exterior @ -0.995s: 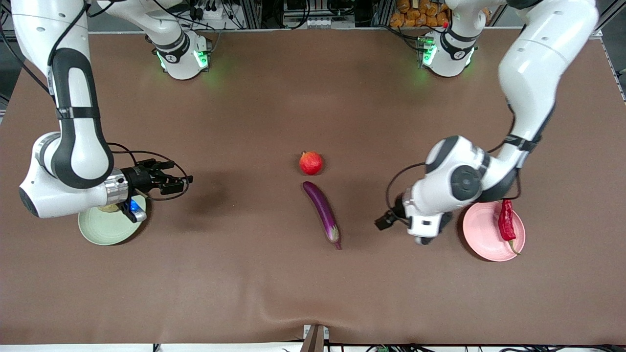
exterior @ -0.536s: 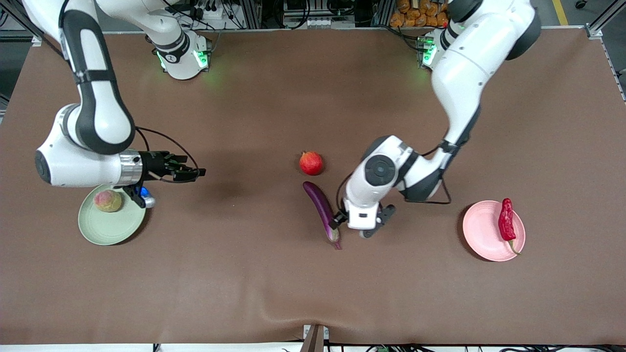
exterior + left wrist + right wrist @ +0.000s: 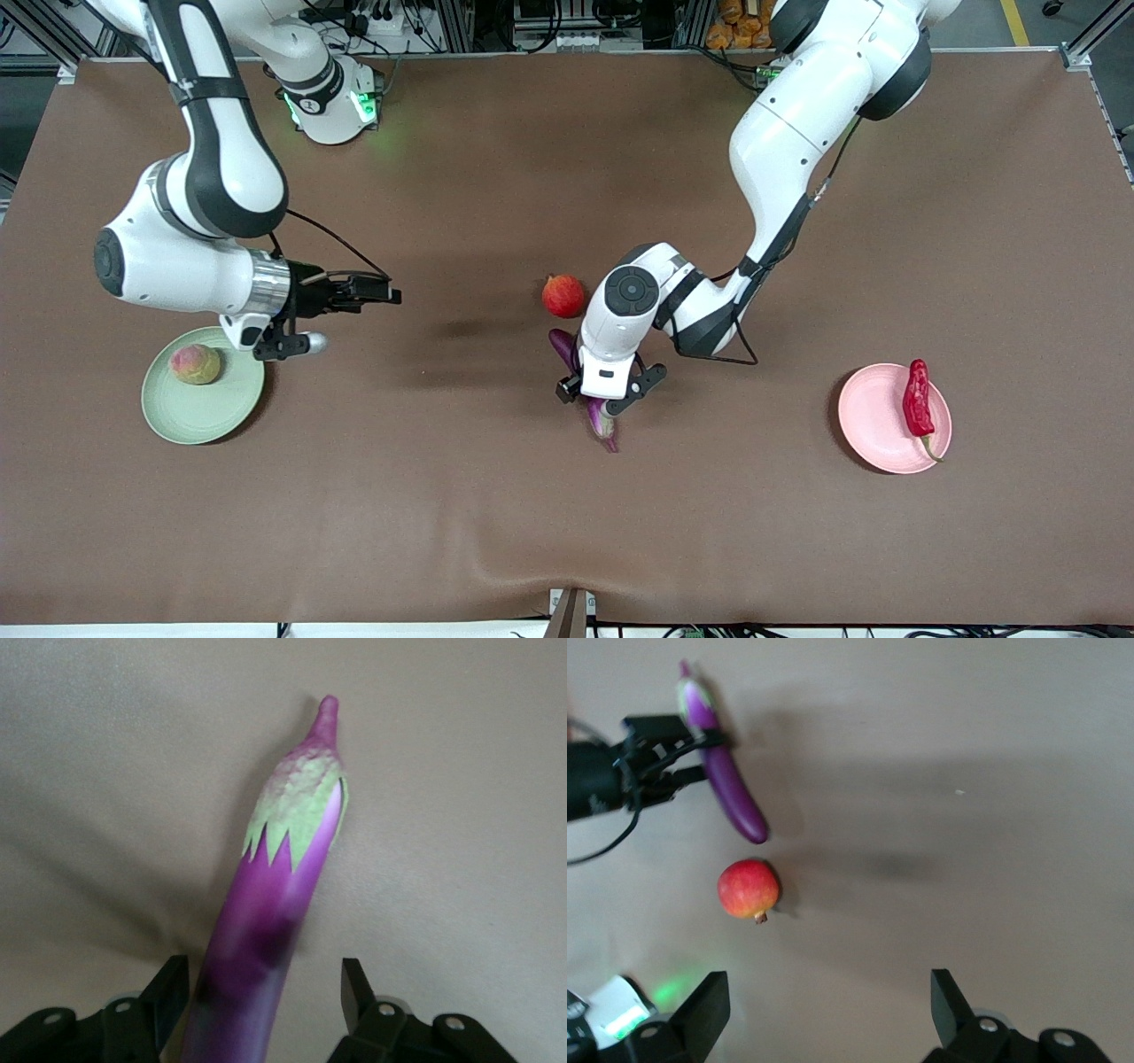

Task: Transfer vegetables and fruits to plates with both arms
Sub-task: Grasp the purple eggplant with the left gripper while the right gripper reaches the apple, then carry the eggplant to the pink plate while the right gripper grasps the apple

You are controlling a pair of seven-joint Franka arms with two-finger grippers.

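1. Where the left gripper (image 3: 595,400) hangs over the eggplant (image 3: 602,419) in mid-table, we see its fingers (image 3: 168,997) spread wide, one on each side of the purple body, not yet closed on it.
2. We find the pomegranate (image 3: 563,295) just beside the eggplant's rounded end, farther from the front camera.
3. Our right gripper (image 3: 376,291) hovers with jaws apart over bare table, between the green plate (image 3: 226,409) and the pomegranate.
4. We see the peach (image 3: 195,364) on the green plate.
5. The chili pepper (image 3: 917,398) lies on the pink plate (image 3: 873,421), toward the left arm's end.
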